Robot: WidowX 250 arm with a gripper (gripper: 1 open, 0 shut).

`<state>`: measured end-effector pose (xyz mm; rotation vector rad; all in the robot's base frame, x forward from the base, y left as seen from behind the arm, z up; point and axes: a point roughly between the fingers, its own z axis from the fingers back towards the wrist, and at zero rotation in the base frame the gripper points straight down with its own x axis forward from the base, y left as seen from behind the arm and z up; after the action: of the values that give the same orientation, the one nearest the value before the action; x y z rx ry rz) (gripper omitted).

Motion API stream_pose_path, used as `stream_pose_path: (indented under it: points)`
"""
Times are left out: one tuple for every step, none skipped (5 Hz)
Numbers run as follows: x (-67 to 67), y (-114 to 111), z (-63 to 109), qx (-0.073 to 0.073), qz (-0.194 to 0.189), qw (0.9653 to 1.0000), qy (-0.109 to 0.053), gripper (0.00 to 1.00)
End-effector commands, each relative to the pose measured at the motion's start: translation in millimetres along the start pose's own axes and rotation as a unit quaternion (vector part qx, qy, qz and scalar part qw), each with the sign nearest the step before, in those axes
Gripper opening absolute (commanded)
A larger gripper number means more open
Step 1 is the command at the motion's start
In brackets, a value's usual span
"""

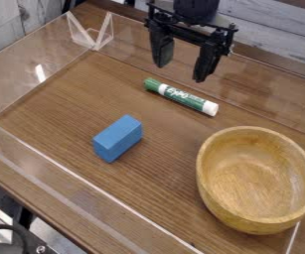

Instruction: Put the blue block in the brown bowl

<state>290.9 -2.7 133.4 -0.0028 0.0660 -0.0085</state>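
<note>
Gripper [182, 55] hanging at the far side of the desk [62, 99], pointed straight down, jaws spread wide with nothing between them. Probably parked high and apart so as to drop over a target without knocking anything. Just in front of the gripper and slightly toward the bowl, a green-and-white marker [182, 96], lying flat on a slant; no part in the task, merely something to steer around. Nearer the camera from the gripper and off to the picture's left, the block [117, 137], flat on the wood, touching nothing, its long sides free for a grasp from above. Nearer the camera and to the picture's right of the gripper, the bowl [257, 179], upright, mouth open, nothing inside, well apart from the block. Clear panels [88, 35] standing along the edges, presumably to keep things from sliding off. Block not yet grasped; task judged barely begun.
</note>
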Motion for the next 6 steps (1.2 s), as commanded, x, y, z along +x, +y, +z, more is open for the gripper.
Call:
stream_pose_path:
  points:
    - [-4.7,1.6,-6.3,0.001,-0.003,1.0,0.004,1.0]
    - [-20.0,8.6,-14.2,0.005,-0.015,0.9998,-0.008,1.0]
    - [-35.3,16.1,-19.4,0.009,-0.037,0.999,-0.022,1.0]
    - [-46.3,27.5,-25.9,0.015,-0.045,0.9981,-0.041,1.0]
    - [-51.5,39.8,-34.0,0.021,-0.048,0.9971,-0.056,1.0]
    - [-52.6,47.8,-43.2,0.018,-0.051,0.9965,-0.064,1.0]
